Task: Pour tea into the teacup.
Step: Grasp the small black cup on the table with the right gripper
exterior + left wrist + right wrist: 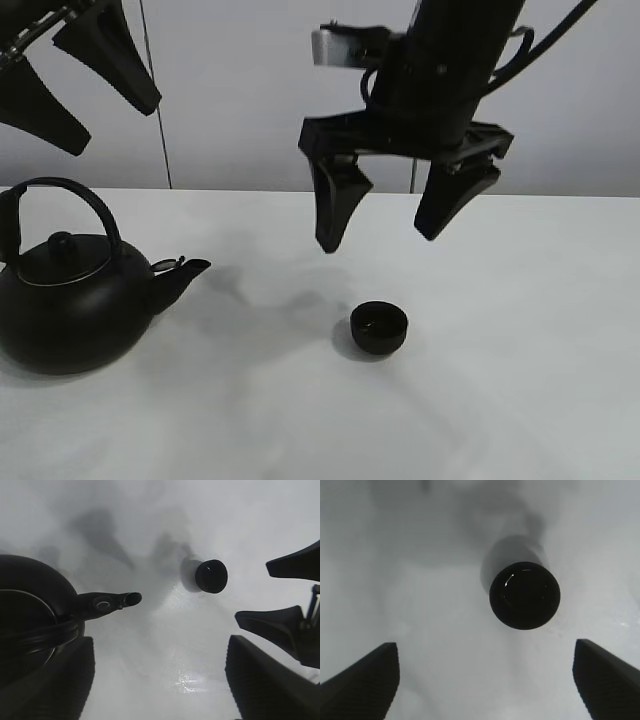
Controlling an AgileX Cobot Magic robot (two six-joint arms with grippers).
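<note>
One teacup point(379, 328) upright, right gripper point(380, 238) spread above

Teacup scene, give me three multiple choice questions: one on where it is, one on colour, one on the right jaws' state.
1. Where is the teacup? A) on the table, right of the kettle B) inside the kettle C) held aloft
2. Teacup colour? A) white B) black C) red
3. The right jaws are: A) shut on the teacup B) open, empty, above it C) gripping the kettle
Answers: 1A, it stands on the table; 2B, black in every view; 3B, spread wide over it.
</note>
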